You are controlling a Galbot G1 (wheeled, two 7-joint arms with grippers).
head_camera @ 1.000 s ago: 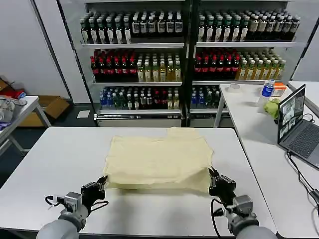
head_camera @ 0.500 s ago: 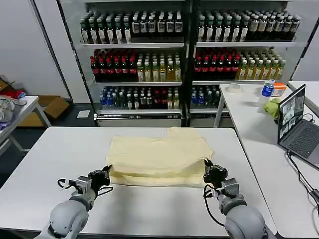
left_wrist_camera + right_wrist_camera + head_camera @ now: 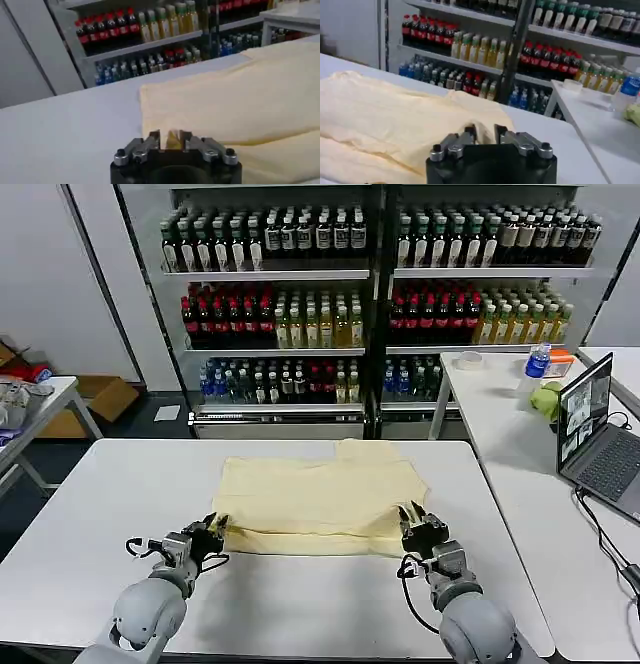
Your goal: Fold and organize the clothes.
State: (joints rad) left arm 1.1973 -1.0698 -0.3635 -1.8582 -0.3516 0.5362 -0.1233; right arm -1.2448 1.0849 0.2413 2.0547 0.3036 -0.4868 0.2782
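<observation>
White table [image 3: 90, 514]; cream clothes [image 3: 320, 489] lie on it.

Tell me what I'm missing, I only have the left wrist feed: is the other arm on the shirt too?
Observer: Yes. The right gripper is at the near right corner of the clothes, wide open.
Operator: And mine, where on the garment?
Observer: The left gripper is at the near left corner, open at the edge.
Operator: Is the near edge flat?
Observer: No, in the head view it is doubled over onto the layer below on the table.
</observation>
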